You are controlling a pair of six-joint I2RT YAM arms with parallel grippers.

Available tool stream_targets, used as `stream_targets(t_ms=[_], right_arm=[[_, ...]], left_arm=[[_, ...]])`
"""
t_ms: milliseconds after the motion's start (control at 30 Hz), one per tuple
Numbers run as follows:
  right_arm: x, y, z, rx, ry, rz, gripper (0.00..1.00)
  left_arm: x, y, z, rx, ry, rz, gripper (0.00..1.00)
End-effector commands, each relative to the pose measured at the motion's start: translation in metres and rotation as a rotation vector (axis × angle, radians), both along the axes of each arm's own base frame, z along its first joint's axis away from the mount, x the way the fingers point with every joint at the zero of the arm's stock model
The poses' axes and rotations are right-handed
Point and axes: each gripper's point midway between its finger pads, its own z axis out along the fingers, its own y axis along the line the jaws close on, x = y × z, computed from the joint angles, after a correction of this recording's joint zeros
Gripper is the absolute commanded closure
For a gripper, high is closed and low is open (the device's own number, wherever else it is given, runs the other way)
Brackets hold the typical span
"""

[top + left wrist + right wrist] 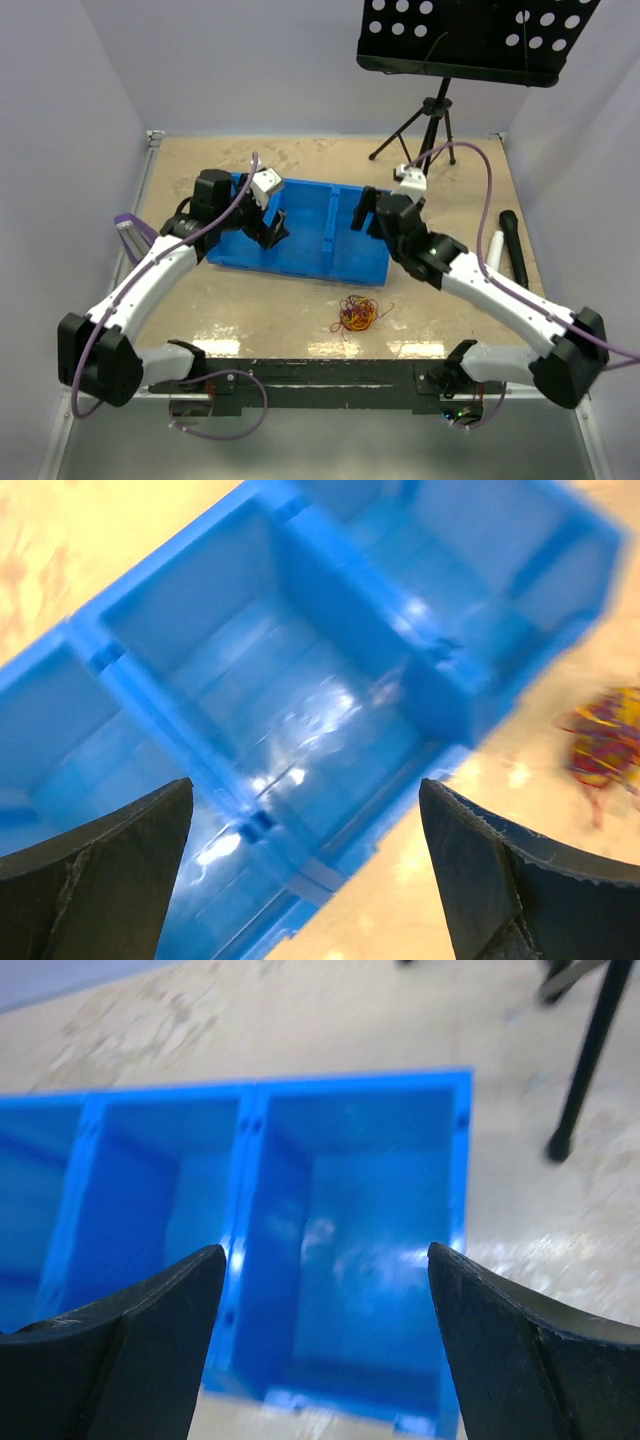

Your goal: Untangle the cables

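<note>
The cables (356, 314) lie in one small tangled clump of red, orange-yellow and dark wire on the table, in front of the blue tray (310, 262). The clump shows blurred at the right edge of the left wrist view (606, 742). My left gripper (273, 232) is open and empty above the tray's left half (300, 680). My right gripper (366, 212) is open and empty above the tray's right compartment (455, 1210). Both are well behind the clump.
The blue tray has three compartments with nothing in them. A black music stand (430, 120) is at the back right. A black microphone (514, 245) and a white one (494, 250) lie at the right edge.
</note>
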Motion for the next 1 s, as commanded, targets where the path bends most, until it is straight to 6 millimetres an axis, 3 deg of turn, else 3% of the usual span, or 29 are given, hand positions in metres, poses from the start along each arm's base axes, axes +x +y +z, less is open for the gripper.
stream_targets(t_ms=[0,67,100,200,400,533,633,733,967], right_arm=[[-0.076,0.014,-0.056,0.164,0.206,0.108,0.16],[-0.108,0.020,-0.076,0.238,0.274,0.152,0.18],[-0.120,0.027,-0.073,0.292,0.288,0.177,0.19],[-0.152,0.036,-0.097,0.343,0.372,0.216,0.20],[-0.162,0.051,-0.130,0.281,0.455,0.224,0.25],[-0.161,0.069,-0.143,0.269,0.476,0.256,0.36],[-0.166,0.090,-0.141,0.327,0.483,0.319,0.48],[-0.174,0.111,-0.124,0.403,0.465,0.392,0.54],[-0.166,0.112,-0.101,0.404,0.416,0.376,0.55]], left_arm=[[-0.062,-0.038,0.024,-0.078,-0.033,-0.296,0.01],[-0.084,-0.052,0.010,-0.051,-0.031,-0.393,0.02],[-0.092,-0.058,0.000,-0.031,-0.010,-0.430,0.03],[-0.104,-0.066,-0.021,0.003,0.026,-0.491,0.04],[-0.118,-0.074,-0.044,0.025,0.068,-0.574,0.07],[-0.121,-0.074,-0.046,0.028,0.061,-0.586,0.09],[-0.122,-0.074,-0.046,0.032,0.035,-0.610,0.11],[-0.125,-0.073,-0.046,0.044,-0.013,-0.653,0.12],[-0.133,-0.076,-0.052,0.047,-0.010,-0.711,0.12]])
